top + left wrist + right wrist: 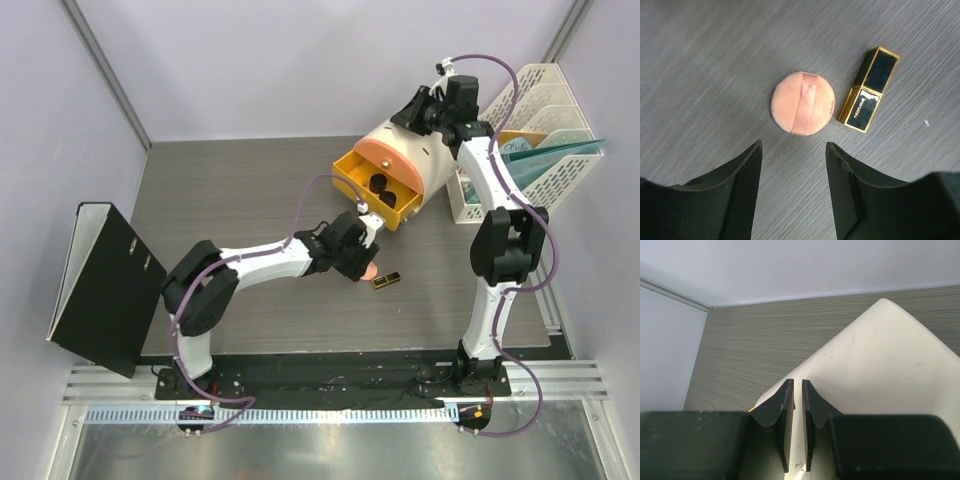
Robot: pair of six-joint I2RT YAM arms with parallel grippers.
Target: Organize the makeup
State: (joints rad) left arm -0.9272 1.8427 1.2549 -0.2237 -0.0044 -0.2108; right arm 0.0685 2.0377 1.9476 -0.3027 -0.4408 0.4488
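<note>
grey wood-grain table [240, 200] with pink compact [803, 103], lipstick [869, 90], drum box [415, 160], file rack [530, 120]

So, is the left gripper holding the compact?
No: the compact lies flat on the table, ahead of the open left gripper, untouched.

The left arm [265, 260] and the right arm [490, 175] are built of white links joined by bulky black joint housings. A purple cable [320, 180] is looped along each arm. Black bases [200, 385] are bolted at the near edge of the surface [250, 190]. The left tool [795, 146] is fitted with matte black, wedge-shaped fingers [742, 190]. Thinner black fingers tapered to narrow tips are seen on the right tool [797, 384].
</note>
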